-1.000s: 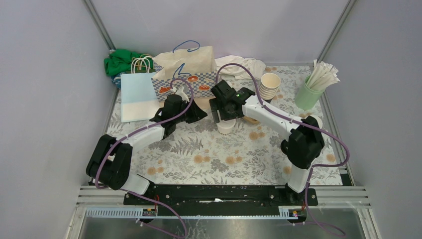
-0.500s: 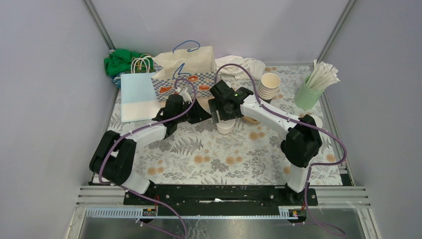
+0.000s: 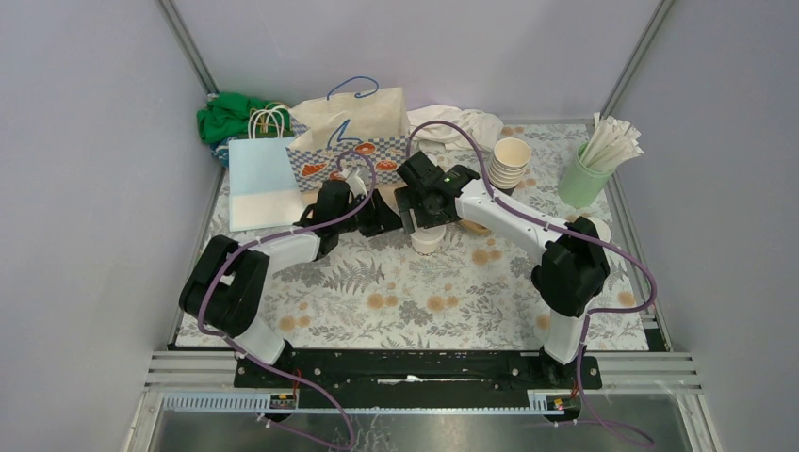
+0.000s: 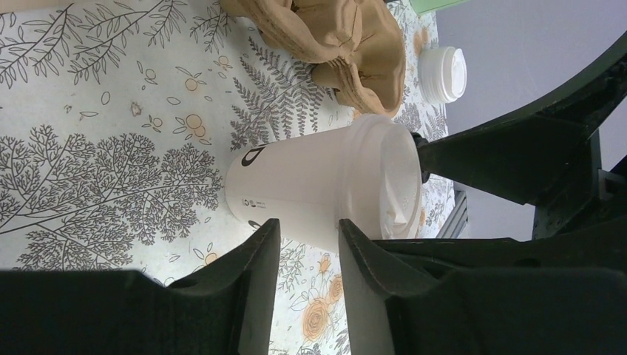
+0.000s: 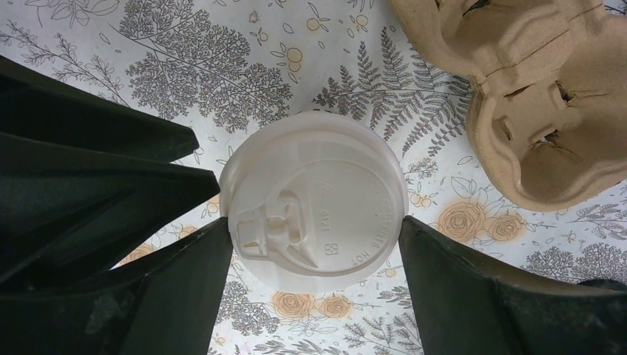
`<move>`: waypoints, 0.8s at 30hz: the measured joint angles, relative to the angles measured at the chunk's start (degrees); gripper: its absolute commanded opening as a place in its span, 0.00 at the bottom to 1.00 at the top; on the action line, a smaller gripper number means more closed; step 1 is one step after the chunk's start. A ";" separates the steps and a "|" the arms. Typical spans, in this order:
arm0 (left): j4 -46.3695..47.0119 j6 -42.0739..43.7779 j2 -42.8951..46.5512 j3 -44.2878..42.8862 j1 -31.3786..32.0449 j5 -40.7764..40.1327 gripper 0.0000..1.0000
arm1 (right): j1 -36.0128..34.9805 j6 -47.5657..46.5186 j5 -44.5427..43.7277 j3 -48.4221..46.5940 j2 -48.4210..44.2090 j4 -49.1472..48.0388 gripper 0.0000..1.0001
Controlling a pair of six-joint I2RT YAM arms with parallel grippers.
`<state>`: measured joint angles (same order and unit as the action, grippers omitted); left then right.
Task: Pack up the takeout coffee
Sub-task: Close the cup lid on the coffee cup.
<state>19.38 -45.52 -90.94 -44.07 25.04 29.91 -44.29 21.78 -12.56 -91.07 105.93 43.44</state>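
The right pincer is closed on a lidded coffee cup, one finger pressed to each side of its white lid. Its own camera sees only that lid. The left pincer hangs just beside the cup, fingers a narrow gap apart and gripping nothing. Only its camera shows the cream wall with dark lettering, base on the floral surface. A brown cardboard cup carrier lies near. The overhead view adds a stack of lidless cups to the right.
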 measured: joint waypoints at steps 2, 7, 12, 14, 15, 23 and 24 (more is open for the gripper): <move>0.52 -0.20 0.00 0.00 -0.04 0.00 0.41 | 0.00 -0.20 0.00 0.00 0.00 0.02 0.87; 4.04 -1.75 0.11 0.81 -0.09 0.37 0.41 | -0.04 -0.55 0.22 0.17 -0.02 -0.55 0.87; 5.64 -2.99 0.00 0.85 -0.09 1.25 0.35 | -0.07 -0.61 0.22 0.55 -0.15 -1.09 0.86; 6.25 -3.28 -0.15 0.85 -0.09 1.53 0.30 | -0.07 -0.72 0.22 0.63 -0.22 -1.25 0.86; 6.54 -3.52 -0.33 0.85 -0.09 1.75 0.28 | -0.07 -0.79 0.22 0.68 -0.22 -1.33 0.86; 8.85 -4.09 -1.68 0.68 -0.11 2.78 0.23 | -0.07 -1.03 0.15 1.57 -0.68 -2.45 0.85; 8.81 -4.04 -1.70 0.61 -0.11 2.73 0.22 | -0.07 -1.05 0.13 1.75 -0.79 -2.64 0.85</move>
<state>28.18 -49.56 -92.64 -43.46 24.93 32.64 -44.36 20.73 -12.43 -89.32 105.14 40.80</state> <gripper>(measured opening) 0.243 0.859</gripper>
